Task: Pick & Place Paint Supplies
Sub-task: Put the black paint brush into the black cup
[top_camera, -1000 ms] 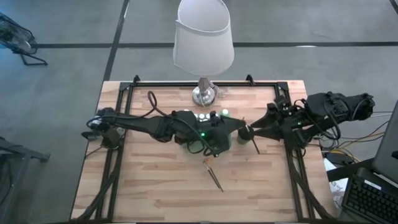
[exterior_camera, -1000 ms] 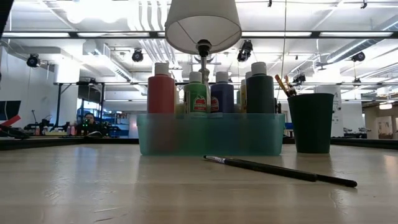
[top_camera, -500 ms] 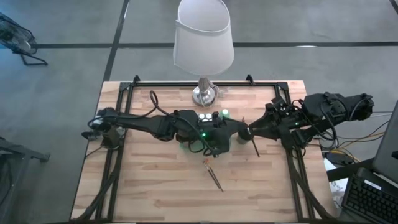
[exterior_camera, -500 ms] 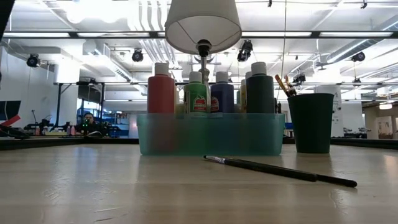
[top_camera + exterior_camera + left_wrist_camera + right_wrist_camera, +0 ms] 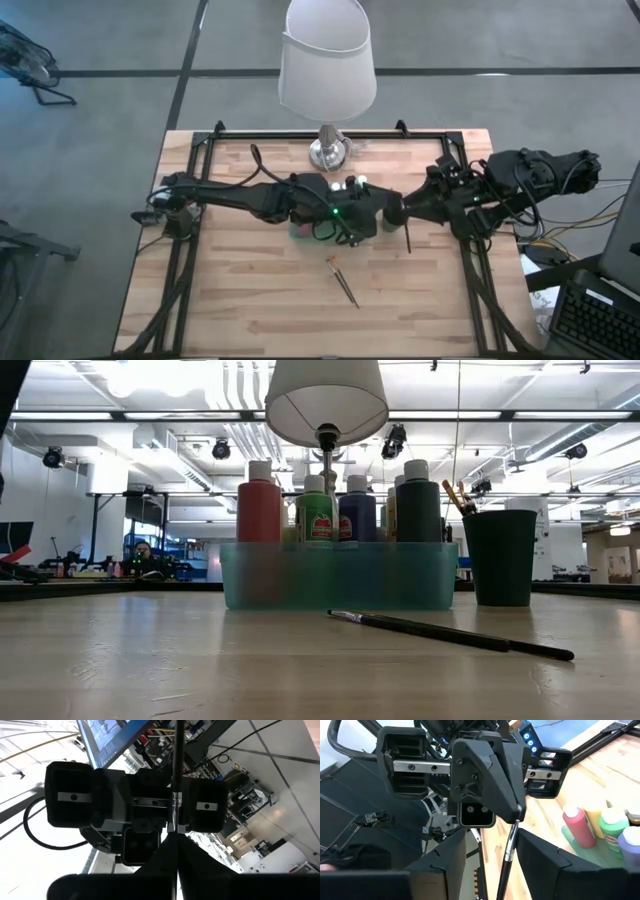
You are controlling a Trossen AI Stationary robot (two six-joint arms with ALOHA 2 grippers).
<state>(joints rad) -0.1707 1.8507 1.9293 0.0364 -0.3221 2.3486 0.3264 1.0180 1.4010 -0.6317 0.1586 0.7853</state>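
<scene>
the left gripper [image 5: 388, 210] has slid right of the lamp [image 5: 328, 60], pinching the brush [image 5: 407, 235] the right gripper [image 5: 404, 212] is closing on: handover underway.

One lamp [image 5: 327, 60], one bin [image 5: 338, 575], one cup [image 5: 499, 557], two arms.

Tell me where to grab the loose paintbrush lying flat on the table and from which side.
Grip the paintbrush at mid-handle, coming straight down from above with the jaws across its length. It lies flat on the bare wooden table, slim and angled diagonally, apart from the teal bin and dark cup.
</scene>
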